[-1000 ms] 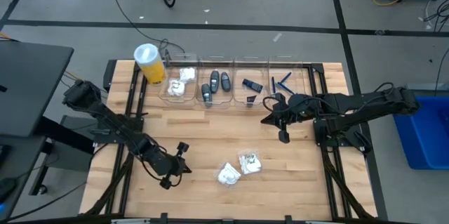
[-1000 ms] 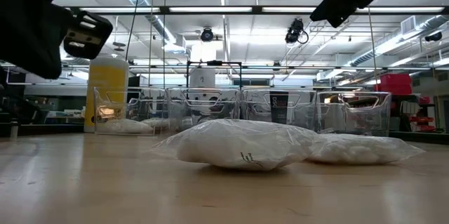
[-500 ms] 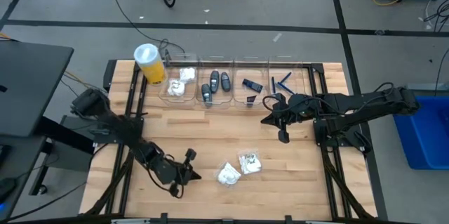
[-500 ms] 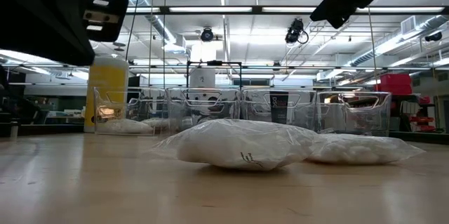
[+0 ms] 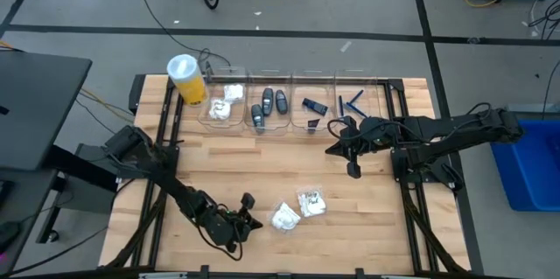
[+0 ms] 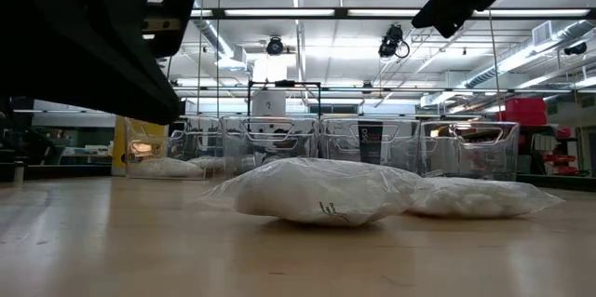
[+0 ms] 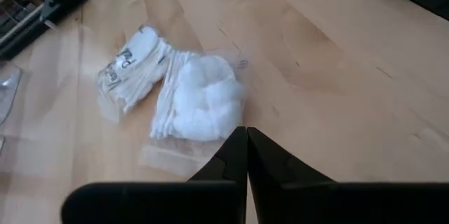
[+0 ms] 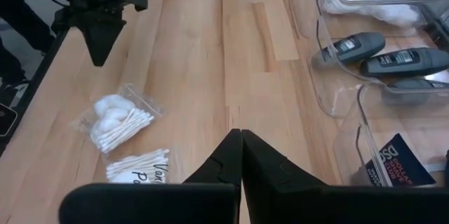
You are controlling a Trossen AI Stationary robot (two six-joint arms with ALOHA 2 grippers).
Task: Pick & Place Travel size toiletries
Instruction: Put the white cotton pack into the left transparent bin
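Two white plastic packets lie flat side by side on the wooden table near its front middle, one [image 5: 284, 218] left of the other [image 5: 311, 203]. In the low view they are the near packet [image 6: 321, 190] and the one behind it [image 6: 475, 196]. My left gripper [image 5: 254, 225] is shut and low over the table, just left of the left packet [image 7: 200, 101], its tips [image 7: 245, 136] pointing at it. My right gripper [image 5: 353, 171] hangs shut above the table's right middle, nothing in it [image 8: 240, 136].
A row of clear bins stands along the far edge, holding white packets [image 5: 225, 102], dark grey pieces [image 5: 269, 104], a dark box [image 5: 313, 106] and blue razors [image 5: 352, 101]. A tall yellow cylinder [image 5: 186, 79] stands at their left end. Bare wood lies between the bins and the packets.
My left gripper has travelled toward the table's right and near edges and sunk lower, closing in on the left packet, and its wrist has rolled. It stays shut. The packets have not moved.
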